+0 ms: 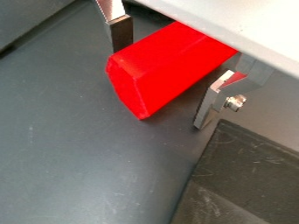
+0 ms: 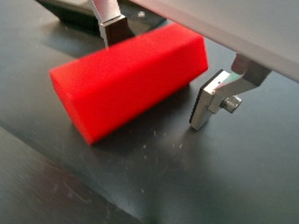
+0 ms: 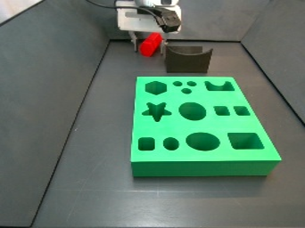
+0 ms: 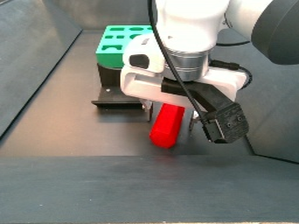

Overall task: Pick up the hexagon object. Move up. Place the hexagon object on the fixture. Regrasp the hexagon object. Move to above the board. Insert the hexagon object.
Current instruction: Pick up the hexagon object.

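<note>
The red hexagon object [image 1: 163,70] lies on the dark floor between my gripper's [image 1: 166,70] two silver fingers [image 1: 214,98]. In both wrist views floor shows between one finger and the peg [image 2: 122,83], so the jaws stand open around it. In a side view the gripper [image 3: 152,31] is low at the back, just left of the dark fixture [image 3: 186,59], with the peg [image 3: 150,44] under it. Another side view shows the gripper [image 4: 170,103] over the peg [image 4: 169,125], with the fixture [image 4: 117,96] behind. The green board [image 3: 202,167] lies apart, nearer the middle.
Grey walls enclose the floor on the left [image 3: 60,53] and at the back. The board [image 4: 117,39] sits behind the fixture in a side view. The dark fixture shows beside one finger.
</note>
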